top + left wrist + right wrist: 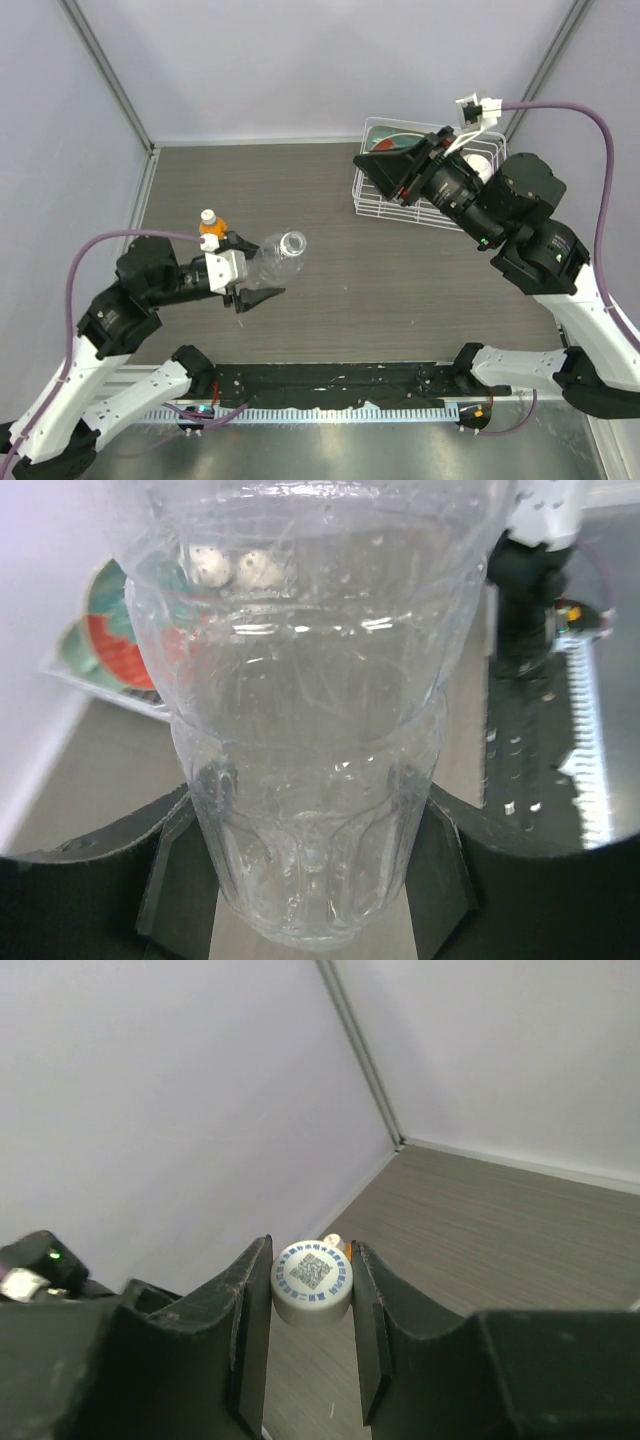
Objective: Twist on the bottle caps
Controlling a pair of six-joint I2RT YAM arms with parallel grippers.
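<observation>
Starting at the left: got the left gripper [250, 272] clamped around the lower body of the clear bottle [272, 256], with fingers [175, 880] pressed to either side of it in the left wrist view. Holding it tipped over, open mouth pointing up and to the right, no cap on it. Looks lifted off the table [330, 300], though can't say for sure. Just behind that gripper, spotted the orange bottle [211, 230] standing upright with a cream cap [208, 215] on its neck. Can't tell whether it's screwed down or just sitting there. Over to the right, well apart from both bottles, found the right gripper [311, 1295] pinching the white cap [312, 1278] between its fingertips, printed label facing the wrist camera. Near it, at the far right of the table, a wire basket [372, 200] with a red-and-teal plate [388, 140] inside. Also a couple of white balls [208, 565] showing through the bottle in the left wrist view.
</observation>
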